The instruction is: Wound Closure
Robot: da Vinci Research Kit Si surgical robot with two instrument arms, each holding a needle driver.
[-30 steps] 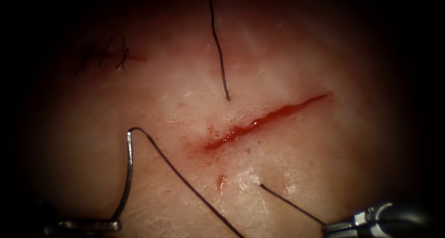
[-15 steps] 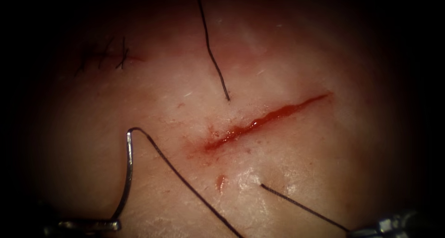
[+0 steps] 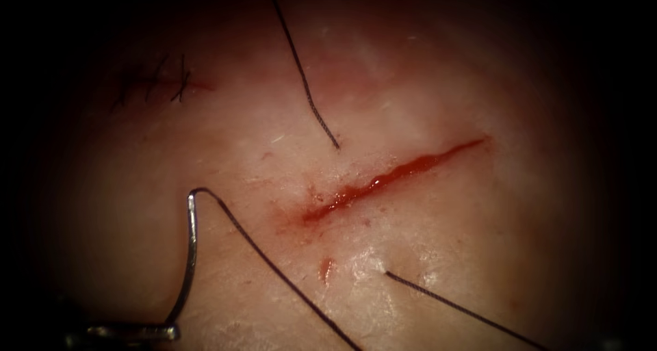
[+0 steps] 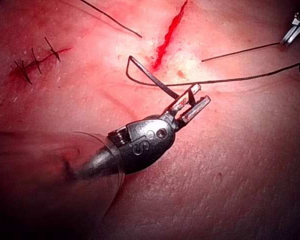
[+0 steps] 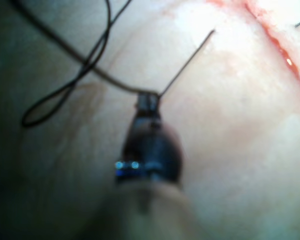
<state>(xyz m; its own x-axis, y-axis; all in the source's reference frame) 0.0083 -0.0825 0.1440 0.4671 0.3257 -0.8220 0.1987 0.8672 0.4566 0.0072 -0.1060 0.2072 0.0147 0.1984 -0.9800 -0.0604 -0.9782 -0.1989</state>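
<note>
At the far left, a row of old stitches (image 3: 154,84) sits finished on the tissue (image 3: 479,241). Far below them, the left tool (image 3: 164,332) is clenched on the needle (image 3: 188,255) near its pointed end. The whole curve stands free of the tissue, left of the cut (image 3: 390,176), with its blunt end uppermost. The thread (image 3: 274,265) runs from that blunt end down and to the right.

In the middle, a loose strand (image 3: 304,84) lies above the cut and meets the tissue just beside its upper edge. A second strand (image 3: 452,303) leaves the tissue below the cut and runs off to the lower right. The right tool (image 5: 149,100) grasps this strand tightly and holds it straight.

Over the last second the right tool has drawn back to the lower right, and the upper strand has swung leftward. We judge that we are pulling thread through a bite across the cut.

In our judgement, the next move calls for a steady pull along the strand's own line. It should stop before the upper strand slips into the tissue. Meanwhile the needle should stay parked clear of the cut.
</note>
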